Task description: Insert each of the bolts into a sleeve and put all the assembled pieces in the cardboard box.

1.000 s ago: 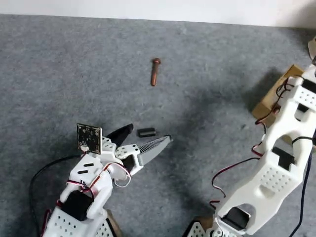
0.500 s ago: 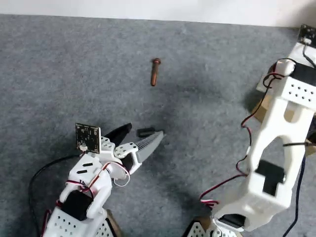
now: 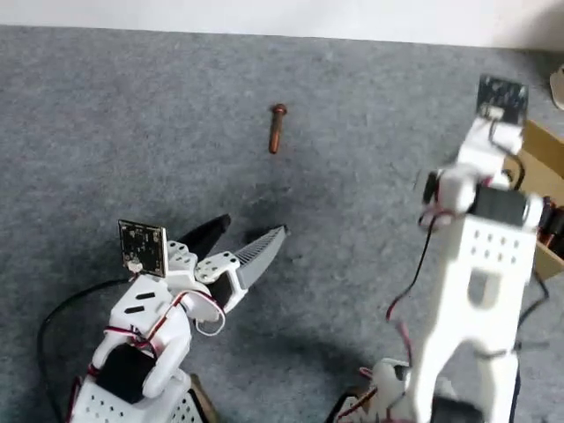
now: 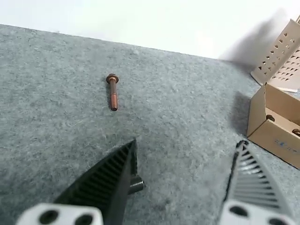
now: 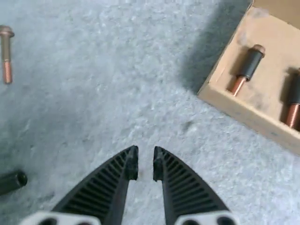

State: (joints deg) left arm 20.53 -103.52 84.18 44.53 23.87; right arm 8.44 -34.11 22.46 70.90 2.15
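A copper bolt [image 3: 277, 128] lies alone on the grey carpet at the back middle, also seen as the bolt [image 4: 112, 91] and the bolt [image 5: 6, 61]. My left gripper [image 3: 254, 226] is open at the front left. A short black sleeve [image 4: 136, 184] pokes out between its fingers, close against the dark finger; the same sleeve [image 5: 11, 182] lies on the carpet. My right gripper [image 5: 144, 164] hangs over bare carpet beside the cardboard box [image 5: 225, 96], fingers nearly together with nothing between them. Two assembled pieces [image 5: 247, 69] lie inside the box.
The cardboard box [image 3: 542, 150] sits at the right edge, partly behind the raised right arm [image 3: 480, 238]. A perforated beige object [image 4: 281, 56] stands behind the box [image 4: 276, 126]. Open carpet lies between the bolt and both arms.
The right arm has swung from the box toward the table's middle and risen. My left gripper has barely moved and its open fingers still straddle the sleeve.
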